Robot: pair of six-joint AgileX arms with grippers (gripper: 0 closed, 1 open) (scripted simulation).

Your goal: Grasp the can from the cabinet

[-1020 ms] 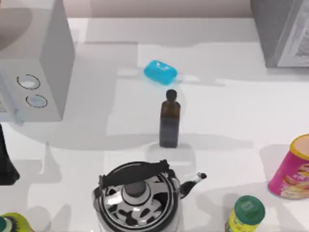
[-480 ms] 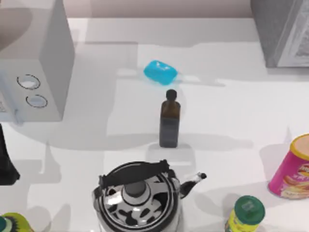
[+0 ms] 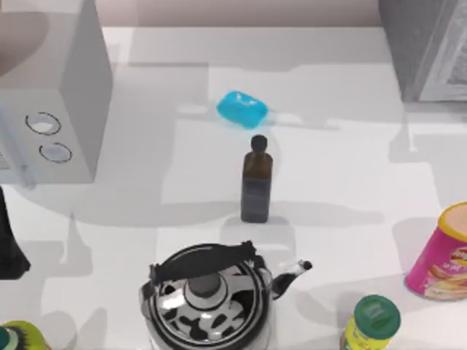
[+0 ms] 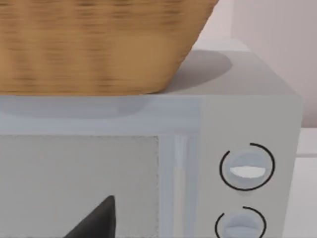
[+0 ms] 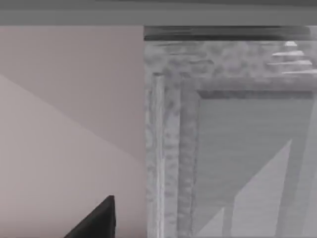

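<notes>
Facing cabinet [image 5: 228, 148], microwave [image 4: 208, 163], bottle [image 3: 256, 182]

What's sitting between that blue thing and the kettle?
In the top view, a dark bottle stands upright between the blue soap bar and the kettle.

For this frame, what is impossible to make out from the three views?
- Cabinet interior: cut off by the top view's right edge; whether a can sits inside is unknown.
- Left claw: one dark tip before the microwave; open or shut unclear.
- Right claw: likewise, facing the cabinet front.
- Pink canister: cropped by the right edge.
- Basket: contents hidden by its wall.
</notes>
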